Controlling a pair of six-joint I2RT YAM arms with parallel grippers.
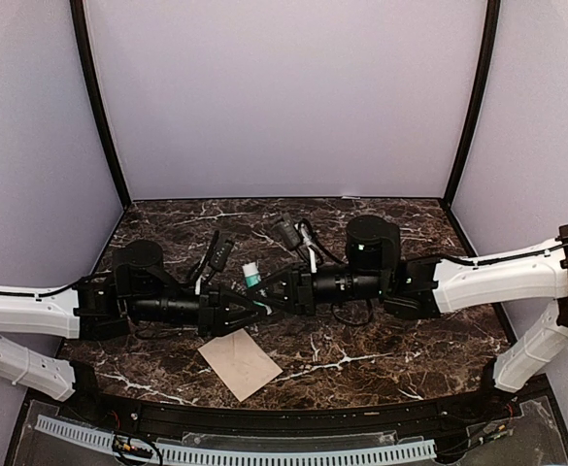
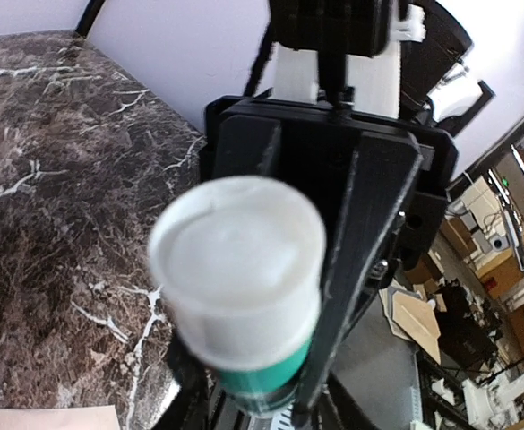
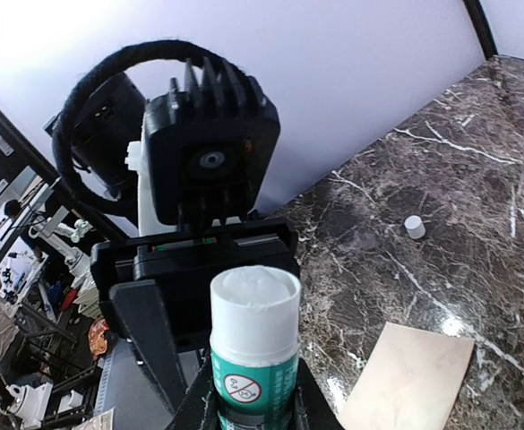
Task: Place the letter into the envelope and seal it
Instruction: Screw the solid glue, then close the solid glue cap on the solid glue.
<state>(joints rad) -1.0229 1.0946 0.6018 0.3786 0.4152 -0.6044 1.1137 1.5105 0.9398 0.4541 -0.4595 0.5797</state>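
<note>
A cream envelope (image 1: 240, 362) lies flat on the marble table in front of both arms, with faint diagonal fold lines on it; it also shows as the envelope (image 3: 414, 376) and a corner of the envelope (image 2: 47, 417). The letter is not visible as a separate sheet. Above the table, a green glue stick (image 1: 251, 275) with its white glue end bare stands between the two grippers. My right gripper (image 3: 253, 414) hugs the glue stick's (image 3: 253, 358) green body on both sides. My left gripper (image 2: 257, 405) faces it and is opening.
A small white cap (image 3: 414, 227) sits alone on the marble behind the envelope. Lilac walls enclose the table (image 1: 390, 359) on three sides. Beyond the near table edge runs a white slotted rail (image 1: 264, 451).
</note>
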